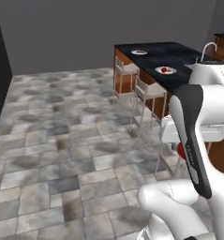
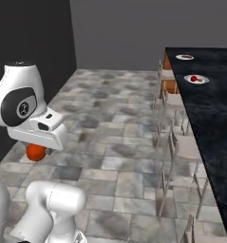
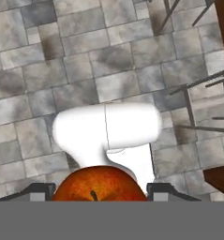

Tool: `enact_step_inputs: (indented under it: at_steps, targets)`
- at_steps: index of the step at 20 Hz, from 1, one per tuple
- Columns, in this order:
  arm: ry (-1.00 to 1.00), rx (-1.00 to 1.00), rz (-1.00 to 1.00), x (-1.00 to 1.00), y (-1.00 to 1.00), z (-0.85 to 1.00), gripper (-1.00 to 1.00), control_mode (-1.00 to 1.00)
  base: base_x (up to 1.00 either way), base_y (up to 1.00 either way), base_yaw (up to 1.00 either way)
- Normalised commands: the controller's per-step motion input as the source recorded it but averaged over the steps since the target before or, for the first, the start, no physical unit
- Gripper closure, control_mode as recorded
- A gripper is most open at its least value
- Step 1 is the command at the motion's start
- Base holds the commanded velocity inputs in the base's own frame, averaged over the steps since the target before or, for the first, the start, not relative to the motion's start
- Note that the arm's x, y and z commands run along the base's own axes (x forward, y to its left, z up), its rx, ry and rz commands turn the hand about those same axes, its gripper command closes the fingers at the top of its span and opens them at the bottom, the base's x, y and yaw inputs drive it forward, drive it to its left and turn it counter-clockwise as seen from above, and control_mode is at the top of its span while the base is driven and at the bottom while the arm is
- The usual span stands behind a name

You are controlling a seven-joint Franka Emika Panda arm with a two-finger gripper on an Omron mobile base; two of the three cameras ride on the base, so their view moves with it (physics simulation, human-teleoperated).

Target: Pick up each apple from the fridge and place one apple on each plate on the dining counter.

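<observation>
My gripper (image 3: 100, 191) is shut on an orange-red apple (image 3: 99, 185), which sits between the two fingertips above the tiled floor. From the right base view the same apple (image 2: 35, 152) hangs under the white hand. The dining counter (image 1: 175, 55) with its black stone top runs along the right. Two white plates stand on it: the far plate (image 1: 139, 52) holds a small dark reddish-brown item, and the nearer plate (image 1: 165, 70) carries a deep red apple (image 1: 164, 70). Both plates (image 2: 184, 57) (image 2: 196, 79) lie well ahead of the hand. The fridge is out of view.
Pale stools (image 1: 148, 89) (image 2: 181, 147) line the counter's floor side. A curved faucet (image 1: 207, 47) rises at the counter's far right. Open grey tiled floor (image 1: 62, 140) spreads to the left, bounded by a dark wall (image 2: 29, 47).
</observation>
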Motion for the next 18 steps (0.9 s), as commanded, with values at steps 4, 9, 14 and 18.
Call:
enact_step_inputs:
  at_steps: [4, 9, 14, 18]
  targets:
    - [0.00, 0.00, 0.00, 0.00, 0.00, 0.00, 1.00, 1.00, 1.00, 0.93, -0.26]
    - [0.00, 0.00, 0.00, 0.00, 0.00, 0.00, 1.00, 1.00, 1.00, 0.82, -0.23]
    - [0.00, 0.00, 0.00, 0.00, 0.00, 0.00, 1.00, 1.00, 1.00, 0.68, -0.26]
    - [0.00, 0.00, 0.00, 0.00, 0.00, 0.00, 1.00, 1.00, 1.00, 0.66, -0.27]
